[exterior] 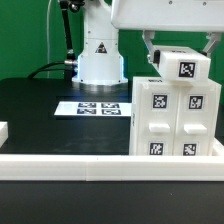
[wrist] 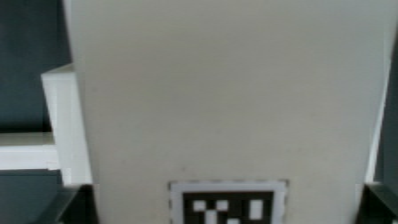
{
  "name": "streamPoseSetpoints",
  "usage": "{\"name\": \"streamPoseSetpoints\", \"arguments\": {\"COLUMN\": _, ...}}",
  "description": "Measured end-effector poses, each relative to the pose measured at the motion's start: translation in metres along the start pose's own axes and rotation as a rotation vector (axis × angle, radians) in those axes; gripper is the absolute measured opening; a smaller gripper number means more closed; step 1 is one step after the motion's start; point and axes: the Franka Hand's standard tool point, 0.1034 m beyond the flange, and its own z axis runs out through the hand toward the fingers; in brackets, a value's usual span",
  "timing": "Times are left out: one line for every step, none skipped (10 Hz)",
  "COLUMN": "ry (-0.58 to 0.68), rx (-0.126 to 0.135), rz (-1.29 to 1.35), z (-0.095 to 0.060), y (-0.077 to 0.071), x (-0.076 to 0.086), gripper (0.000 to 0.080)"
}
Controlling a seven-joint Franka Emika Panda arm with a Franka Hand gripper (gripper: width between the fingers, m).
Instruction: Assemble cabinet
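**Exterior view.** A black table top (exterior: 40,110) fills the scene. At its far edge, toward 12 o'clock from the picture's centre, stands the white robot base (exterior: 100,60).

The large white plastic box (exterior: 180,122) of the cabinet stands upright on the table at about 4 o'clock from the base. Its near face carries four square black-and-white tags (exterior: 158,101), two upper and two lower, on separate white panels.

A long low white border rail (exterior: 70,160) runs across the near side of the table. It passes just in front of the box at the box's 6 o'clock.

The flat white marker board (exterior: 100,107) lies on the table at 6 o'clock from the base and 9 o'clock from the box, apart from both.

A small white plastic block (exterior: 181,66) with one tag on its near face sits at 12 o'clock on the box, at its top edge. Whether the block rests on the box or hangs just above it cannot be told.

The gripper (exterior: 181,50) comes down from 12 o'clock. Its dark fingers (exterior: 148,46) lie against the block's two side faces, so it is grasping the block.

A small white piece (exterior: 3,130) shows at the exterior view's left edge, cut off by the frame.

**Wrist view.** A broad white plastic face (wrist: 214,90) fills most of the picture, with one tag (wrist: 228,205) at its end. Narrower white surfaces (wrist: 57,110) lie beside it against a dark ground. Which part of the cabinet each belongs to cannot be told.
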Motion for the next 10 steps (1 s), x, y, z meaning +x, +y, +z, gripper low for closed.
{"name": "streamPoseSetpoints", "arguments": {"ry": 0.002, "rx": 0.001, "rz": 0.000, "z": -0.0004, "y": 0.0001, "x": -0.0011, "gripper": 0.0563}}
{"name": "streamPoseSetpoints", "arguments": {"ry": 0.003, "rx": 0.001, "rz": -0.001, "z": -0.0001, "y": 0.0001, "x": -0.0036, "gripper": 0.0563}}
{"name": "streamPoseSetpoints", "arguments": {"ry": 0.026, "rx": 0.004, "rz": -0.003, "z": 0.0008, "y": 0.0000, "x": -0.0023, "gripper": 0.0563}}
{"name": "streamPoseSetpoints", "arguments": {"ry": 0.049, "rx": 0.006, "rz": -0.004, "z": 0.0049, "y": 0.0003, "x": -0.0015, "gripper": 0.0563}}
{"name": "streamPoseSetpoints", "arguments": {"ry": 0.059, "rx": 0.007, "rz": -0.005, "z": 0.0044, "y": -0.0004, "x": 0.0000, "gripper": 0.0563}}
{"name": "streamPoseSetpoints", "arguments": {"ry": 0.059, "rx": 0.007, "rz": -0.004, "z": 0.0044, "y": -0.0003, "x": 0.0001, "gripper": 0.0563}}
{"name": "streamPoseSetpoints", "arguments": {"ry": 0.060, "rx": 0.007, "rz": -0.004, "z": 0.0045, "y": -0.0003, "x": 0.0001, "gripper": 0.0563}}
{"name": "streamPoseSetpoints", "arguments": {"ry": 0.060, "rx": 0.007, "rz": -0.005, "z": 0.0045, "y": -0.0004, "x": 0.0002, "gripper": 0.0563}}
{"name": "streamPoseSetpoints", "arguments": {"ry": 0.060, "rx": 0.007, "rz": -0.004, "z": 0.0045, "y": -0.0003, "x": 0.0002, "gripper": 0.0563}}
{"name": "streamPoseSetpoints", "arguments": {"ry": 0.060, "rx": 0.007, "rz": -0.004, "z": 0.0045, "y": -0.0003, "x": 0.0002, "gripper": 0.0563}}
